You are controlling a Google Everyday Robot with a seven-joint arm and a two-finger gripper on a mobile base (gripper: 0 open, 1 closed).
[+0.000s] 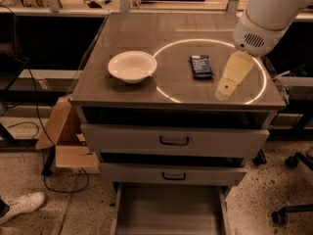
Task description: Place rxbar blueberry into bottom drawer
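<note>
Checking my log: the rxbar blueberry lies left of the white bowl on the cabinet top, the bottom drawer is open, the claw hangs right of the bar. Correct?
One error: the camera view shows the rxbar blueberry right of the white bowl, not left. The bottom drawer is open and the claw hangs right of the bar.

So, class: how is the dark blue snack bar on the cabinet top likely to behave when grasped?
The rxbar blueberry lies flat on the cabinet top, so it probably won't roll or tip. Small and thin, it is likely light. Its wrapper may be slippery for the gripper, poised close beside it.
</note>
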